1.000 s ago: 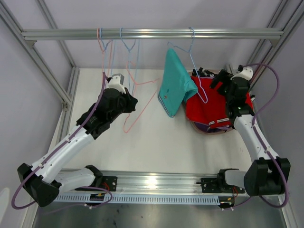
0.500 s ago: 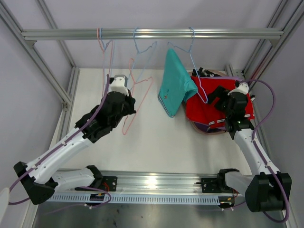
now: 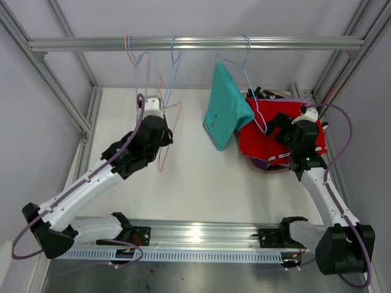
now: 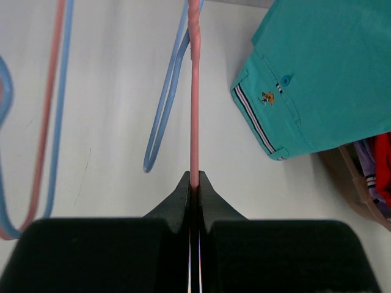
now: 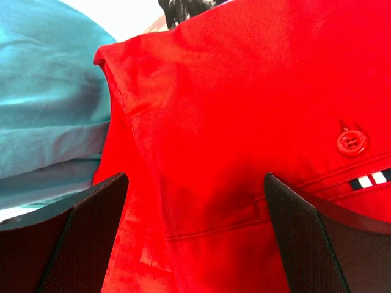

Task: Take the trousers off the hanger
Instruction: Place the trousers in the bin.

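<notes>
Teal trousers (image 3: 225, 113) with a striped hem hang folded over a blue wire hanger (image 3: 259, 117) on the top rail; they also show in the left wrist view (image 4: 324, 67). Red trousers (image 3: 269, 141) lie on a pile in a basket at the right. A black speckled garment (image 3: 259, 93) and a purple one (image 3: 264, 163) peek out from under them. My left gripper (image 3: 166, 135) is shut on a bare pink hanger (image 4: 195, 91), left of the teal trousers. My right gripper (image 3: 276, 125) is open just above the red trousers (image 5: 244, 122), its fingers (image 5: 67, 244) apart.
Another pink hanger and a blue hanger (image 4: 165, 110) hang bare from the rail (image 3: 195, 43) at the left. The basket rim (image 4: 354, 183) stands at the back right, beside the frame posts. White table top (image 3: 201, 177) lies between the arms.
My left gripper has drawn back a little with the pink hanger, and the bare hangers have swung. My right gripper dropped towards the red trousers a second ago and has since held there.
</notes>
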